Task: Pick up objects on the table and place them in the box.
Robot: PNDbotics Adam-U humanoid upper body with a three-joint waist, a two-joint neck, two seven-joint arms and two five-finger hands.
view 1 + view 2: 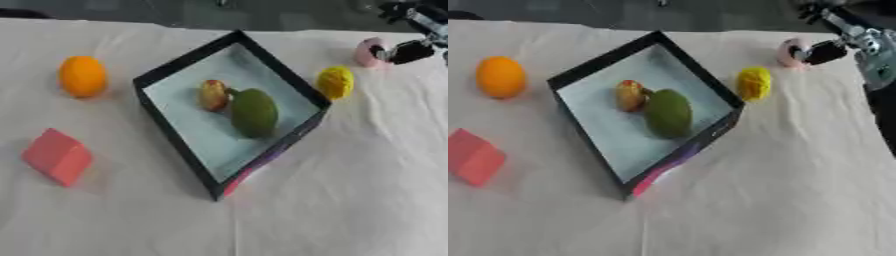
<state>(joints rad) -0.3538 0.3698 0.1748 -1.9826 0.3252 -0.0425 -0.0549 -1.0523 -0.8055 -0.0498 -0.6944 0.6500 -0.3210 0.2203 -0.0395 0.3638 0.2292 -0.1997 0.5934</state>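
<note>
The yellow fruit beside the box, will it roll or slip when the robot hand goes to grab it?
The yellow fruit looks rounded and slightly oval, so a nudge would probably roll it, perhaps against the box wall beside it. Its surface seems bumpy, which may help against slipping. The cloth under it is soft and creased, likely damping any roll.

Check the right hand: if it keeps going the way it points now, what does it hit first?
The right hand points left across the far side of the table, straight at the small pink object. That comes first; it looks to be at or touching it already, though depth is unclear.
</note>
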